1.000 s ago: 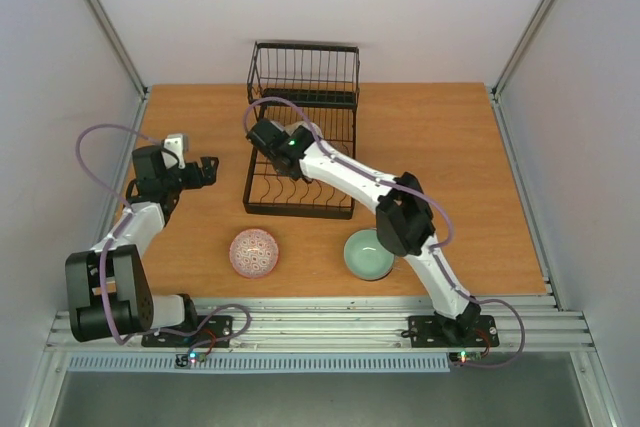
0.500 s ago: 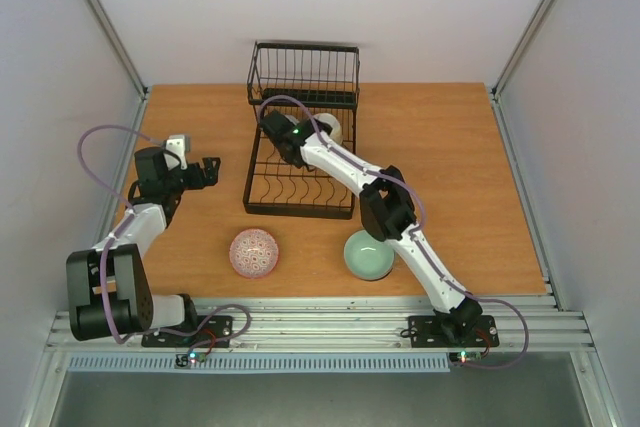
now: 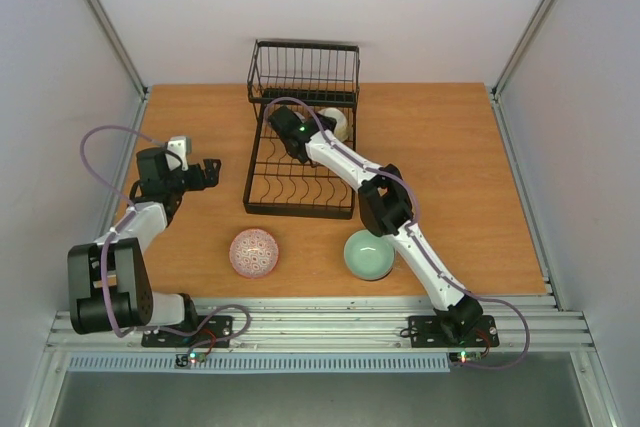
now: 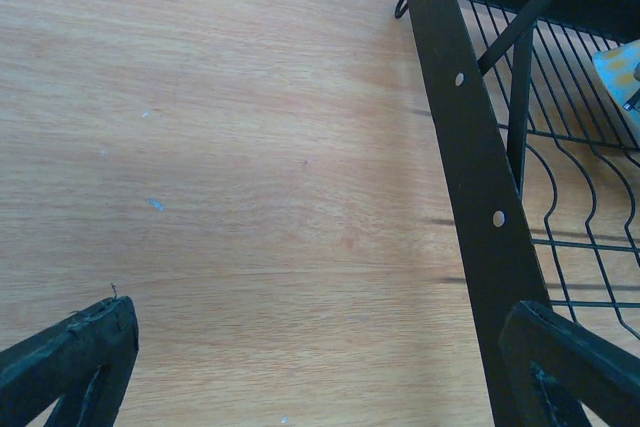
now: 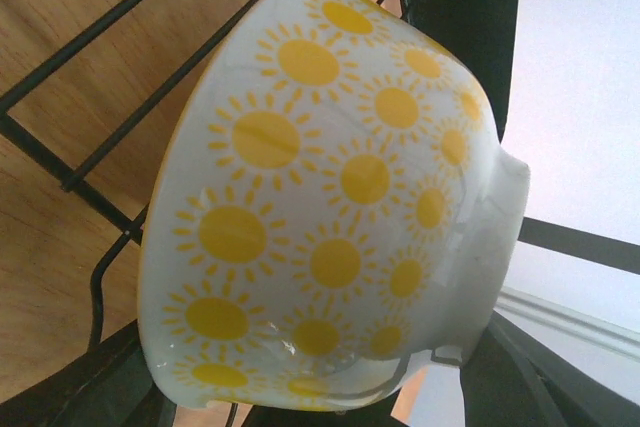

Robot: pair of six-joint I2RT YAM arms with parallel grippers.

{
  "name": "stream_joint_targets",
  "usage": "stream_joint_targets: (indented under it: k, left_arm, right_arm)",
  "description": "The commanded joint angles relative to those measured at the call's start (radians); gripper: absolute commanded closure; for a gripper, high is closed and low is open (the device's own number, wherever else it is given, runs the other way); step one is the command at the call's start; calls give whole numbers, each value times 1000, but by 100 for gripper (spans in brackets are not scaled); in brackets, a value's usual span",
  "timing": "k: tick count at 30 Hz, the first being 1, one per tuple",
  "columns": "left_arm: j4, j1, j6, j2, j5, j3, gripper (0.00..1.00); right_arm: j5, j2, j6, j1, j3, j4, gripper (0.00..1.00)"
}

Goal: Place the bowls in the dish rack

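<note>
The black wire dish rack (image 3: 300, 209) stands mid-table, its taller basket section (image 3: 303, 72) at the far end. My right gripper (image 3: 312, 132) reaches over the rack's far slots and is shut on a white bowl with yellow suns (image 3: 335, 124), held on its side over the wires. That bowl fills the right wrist view (image 5: 330, 197), between the gripper's (image 5: 320, 402) dark fingers. A red-and-white bowl (image 3: 254, 252) and a celadon green bowl (image 3: 368, 253) sit on the table in front of the rack. My left gripper (image 3: 208, 173) is open and empty left of the rack, over bare wood (image 4: 330, 377).
The rack's left rail (image 4: 470, 147) runs close by the left gripper's right finger. The right arm's elbow (image 3: 385, 202) hangs just above the green bowl. Grey walls and metal posts enclose the table on the sides and back.
My right gripper has moved to the right and toward the far end of the rack, bringing the sun-patterned bowl into sight there. The left arm has barely moved.
</note>
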Motion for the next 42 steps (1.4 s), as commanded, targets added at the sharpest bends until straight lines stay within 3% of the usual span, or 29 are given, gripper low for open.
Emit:
stream_joint_targets:
  k: [1, 6, 13, 24, 28, 34, 36, 42]
  left_arm:
    - [60, -3, 18, 9, -8, 10, 1]
    - [56, -3, 21, 19, -2, 17, 1]
    - [51, -3, 22, 9, -5, 16, 1]
    - [42, -4, 26, 4, 7, 17, 1]
    - [35, -4, 28, -9, 13, 16, 1]
    - [33, -4, 29, -29, 28, 9, 1]
    - [33, -4, 26, -23, 38, 11, 1]
    - [26, -4, 22, -24, 47, 13, 1]
  right_arm:
    - [-7, 14, -6, -10, 37, 1, 62]
    - [-40, -9, 40, -9, 16, -21, 3]
    - [-61, -82, 66, 10, -79, 12, 1]
    - [-92, -369, 181, 166, -360, 77, 1]
    - [-142, -484, 331, 214, -411, -17, 4]
    - [-461, -839, 622, 278, -716, -2, 49]
    - [-583, -928, 689, 280, -832, 46, 57]
    - [-857, -1061, 792, 284, -1088, 155, 63]
